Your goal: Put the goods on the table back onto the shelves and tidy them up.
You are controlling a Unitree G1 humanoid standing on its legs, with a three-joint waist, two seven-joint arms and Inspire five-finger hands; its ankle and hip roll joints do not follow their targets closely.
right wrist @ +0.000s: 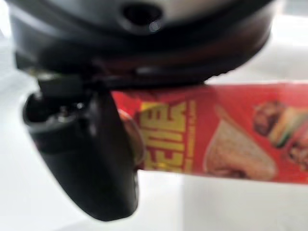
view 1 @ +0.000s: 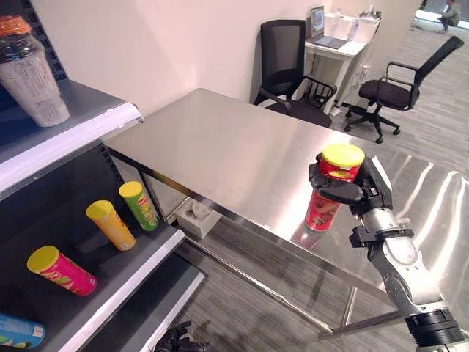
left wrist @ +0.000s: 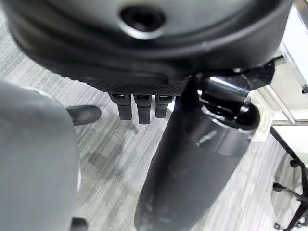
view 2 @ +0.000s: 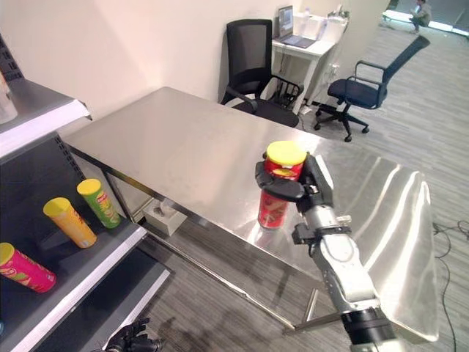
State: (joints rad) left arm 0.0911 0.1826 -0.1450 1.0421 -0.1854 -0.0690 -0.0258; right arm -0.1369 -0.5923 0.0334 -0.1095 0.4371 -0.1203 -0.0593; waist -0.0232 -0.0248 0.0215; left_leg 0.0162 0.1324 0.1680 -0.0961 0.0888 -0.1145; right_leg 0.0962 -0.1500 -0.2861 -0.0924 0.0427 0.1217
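Note:
A red chip can with a yellow lid stands upright near the front edge of the steel table. My right hand is shut on it, fingers and thumb wrapped round its upper part; the right wrist view shows the thumb against the red can. I cannot tell whether its base touches the table. My left hand hangs low over the floor beside the shelf, fingers relaxed and holding nothing. On the lower shelf stand a pink can, a yellow can, a green can and a blue can.
A jar with an orange lid stands on the upper shelf. Two black office chairs and a desk with a laptop stand beyond the table. A white box sits on the floor under the table.

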